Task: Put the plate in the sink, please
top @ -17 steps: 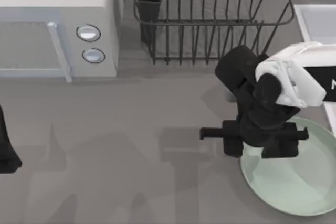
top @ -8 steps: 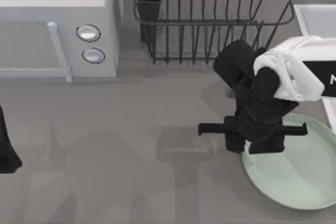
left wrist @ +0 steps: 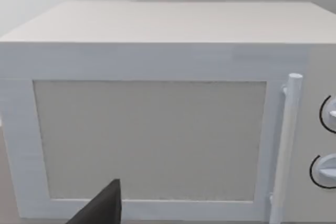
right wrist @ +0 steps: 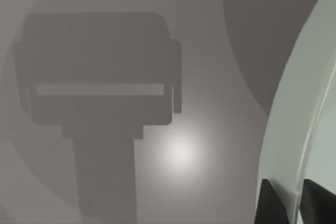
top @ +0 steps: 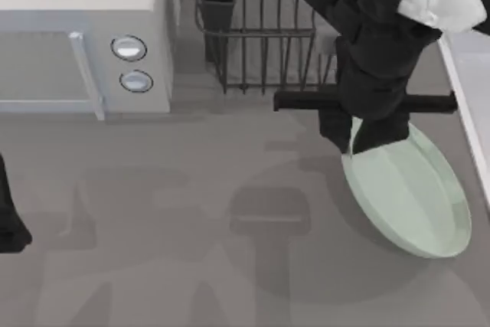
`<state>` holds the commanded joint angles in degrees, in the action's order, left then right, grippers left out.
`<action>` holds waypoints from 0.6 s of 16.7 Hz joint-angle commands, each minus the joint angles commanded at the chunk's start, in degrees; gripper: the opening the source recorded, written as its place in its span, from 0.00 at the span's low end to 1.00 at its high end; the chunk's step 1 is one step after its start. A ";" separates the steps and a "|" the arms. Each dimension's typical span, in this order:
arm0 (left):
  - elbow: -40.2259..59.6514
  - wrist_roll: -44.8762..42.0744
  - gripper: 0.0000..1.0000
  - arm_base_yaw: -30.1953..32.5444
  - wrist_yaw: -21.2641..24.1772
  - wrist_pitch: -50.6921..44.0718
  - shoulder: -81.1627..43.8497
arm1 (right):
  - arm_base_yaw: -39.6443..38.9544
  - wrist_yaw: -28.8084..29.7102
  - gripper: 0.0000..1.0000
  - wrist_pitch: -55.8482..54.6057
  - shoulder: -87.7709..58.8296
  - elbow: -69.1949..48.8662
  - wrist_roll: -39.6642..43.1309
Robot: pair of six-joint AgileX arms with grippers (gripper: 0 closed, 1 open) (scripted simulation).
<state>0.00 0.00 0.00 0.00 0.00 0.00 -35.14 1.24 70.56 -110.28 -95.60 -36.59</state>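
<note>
Since a second ago, the right gripper (top: pixel 358 137) has gone up and toward the dish rack (top: pixel 302 28), and the plate (top: pixel 409 197) has come off the table (top: pixel 191 220) with it, tipped on a slant. From the top view, the plate hangs just in front of the dish rack, with its high edge under the gripper and its low edge farther from the rack. The sink (top: pixel 467 74) is just beside the rack, close to the plate, but the plate is not in it yet. The left arm is parked in front of the microwave (top: pixel 84 36). From the left wrist view, the microwave door (left wrist: pixel 149 140) is right ahead, and a dark bit of finger (left wrist: pixel 102 211) pokes in; I cannot tell how that gripper is set. From the right wrist view, two dark fingertips (right wrist: pixel 273 203) pinch the plate's pale rim (right wrist: pixel 294 129), one on each side, so the gripper is closed on the edge. The table lies far below, with the gripper's shadow on it. I think the plate is stiff, smooth and slippery, and might break if dropped. The rim looks like the best place to hold it, though the grip seems small for such a wide plate.
</note>
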 joint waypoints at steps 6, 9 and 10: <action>0.00 0.00 1.00 0.00 0.00 0.00 0.00 | 0.61 -0.04 0.00 23.16 1.57 -22.38 0.63; 0.00 0.00 1.00 0.00 0.00 0.00 0.00 | 0.86 -0.06 0.00 27.53 2.27 -26.72 0.89; 0.00 0.00 1.00 0.00 0.00 0.00 0.00 | 0.88 -0.06 0.00 27.76 2.32 -26.96 0.91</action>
<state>0.00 0.00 0.00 0.00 0.00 0.00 -34.27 1.19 98.32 -107.97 -122.56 -35.69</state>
